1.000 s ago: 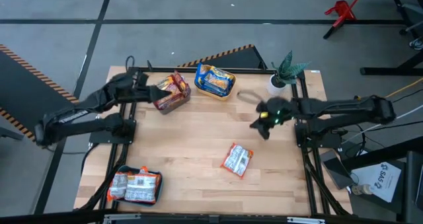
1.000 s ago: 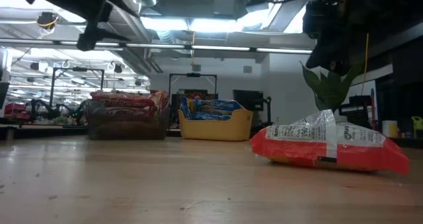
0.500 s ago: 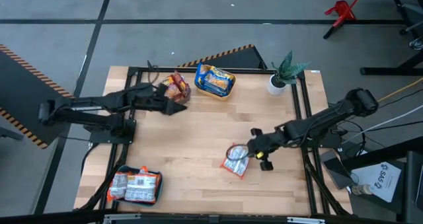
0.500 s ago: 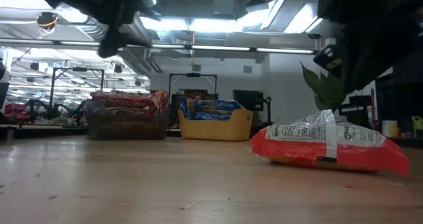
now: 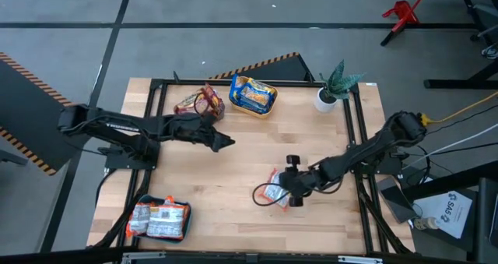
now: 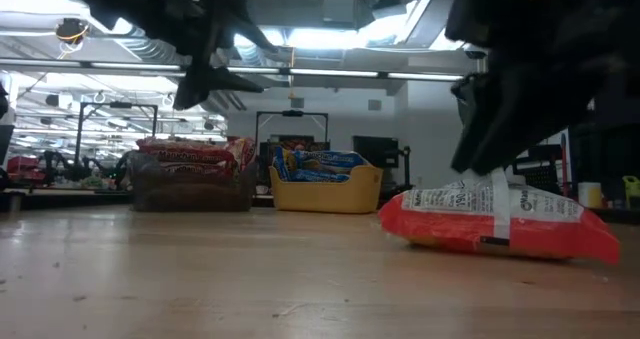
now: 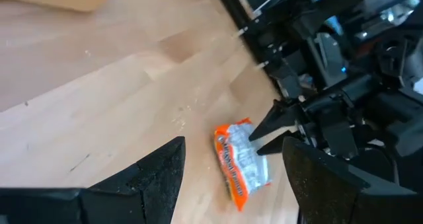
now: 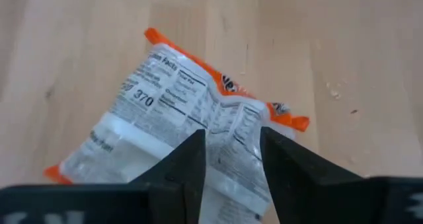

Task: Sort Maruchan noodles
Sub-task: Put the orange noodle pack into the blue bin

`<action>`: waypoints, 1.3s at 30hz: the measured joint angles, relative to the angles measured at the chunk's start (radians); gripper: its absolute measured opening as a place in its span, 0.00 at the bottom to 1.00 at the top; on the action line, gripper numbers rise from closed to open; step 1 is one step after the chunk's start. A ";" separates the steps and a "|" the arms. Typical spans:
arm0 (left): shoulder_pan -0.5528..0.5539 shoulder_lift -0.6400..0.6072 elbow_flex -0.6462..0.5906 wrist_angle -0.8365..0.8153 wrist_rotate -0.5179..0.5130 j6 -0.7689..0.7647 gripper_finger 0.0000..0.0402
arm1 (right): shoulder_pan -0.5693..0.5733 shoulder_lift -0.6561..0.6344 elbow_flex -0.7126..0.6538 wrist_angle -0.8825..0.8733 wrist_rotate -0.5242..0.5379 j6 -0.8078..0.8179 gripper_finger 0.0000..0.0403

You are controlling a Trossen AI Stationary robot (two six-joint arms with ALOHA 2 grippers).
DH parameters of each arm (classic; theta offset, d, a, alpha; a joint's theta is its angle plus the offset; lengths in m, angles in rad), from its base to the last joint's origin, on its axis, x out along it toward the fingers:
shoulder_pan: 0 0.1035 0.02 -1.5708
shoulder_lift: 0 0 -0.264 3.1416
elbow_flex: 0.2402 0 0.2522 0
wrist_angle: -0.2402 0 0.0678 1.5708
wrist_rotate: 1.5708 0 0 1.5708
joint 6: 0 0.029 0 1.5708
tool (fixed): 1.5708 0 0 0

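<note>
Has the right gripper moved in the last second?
Yes. The right gripper has come away from the potted plant down the table to the orange noodle packet.

We see a light wooden table (image 5: 233, 170) carrying one loose orange noodle packet (image 5: 277, 192), a yellow bin (image 5: 253, 96), a grey bin (image 5: 159, 220), and a potted plant (image 5: 331, 93).

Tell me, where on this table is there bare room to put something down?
The bare wood of the table between the teal bin and the loose orange packet is free, as is the strip below the yellow bin. It is crowded around that packet, where the right gripper sits, and near the left gripper.
</note>
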 joint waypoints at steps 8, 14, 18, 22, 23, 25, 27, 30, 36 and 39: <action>-0.003 0.032 0.000 0.003 -0.021 0.000 0.62 | -0.009 0.082 0.000 0.065 0.100 0.025 0.32; -0.002 0.031 0.000 0.008 -0.067 0.001 0.62 | -0.120 0.090 0.000 0.165 0.121 -0.065 0.32; -0.002 0.031 0.000 0.036 -0.068 0.002 0.62 | -0.218 0.088 0.026 0.214 0.080 -0.056 0.32; -0.002 0.046 0.000 0.066 -0.013 0.043 0.62 | -0.302 0.070 0.158 0.044 -0.085 0.048 0.32; -0.005 0.046 -0.001 0.066 -0.002 0.060 0.62 | -0.318 0.064 0.199 -0.025 -0.118 0.080 0.32; -0.017 0.057 0.000 0.084 0.002 0.109 0.62 | -0.340 0.040 0.271 -0.176 -0.171 0.120 0.32; -0.035 0.077 0.000 0.082 0.003 0.160 0.62 | -0.347 0.008 0.321 -0.297 -0.200 0.156 0.32; -0.066 0.139 0.004 0.184 0.003 0.218 0.62 | -0.335 -0.053 0.327 -0.381 -0.237 0.208 0.32; -0.084 0.350 0.001 0.435 0.065 0.233 0.62 | -0.230 -0.153 0.214 -0.388 -0.248 0.256 0.32; -0.084 0.446 0.015 0.509 0.070 0.236 0.62 | -0.164 -0.154 0.156 -0.330 -0.186 0.256 0.32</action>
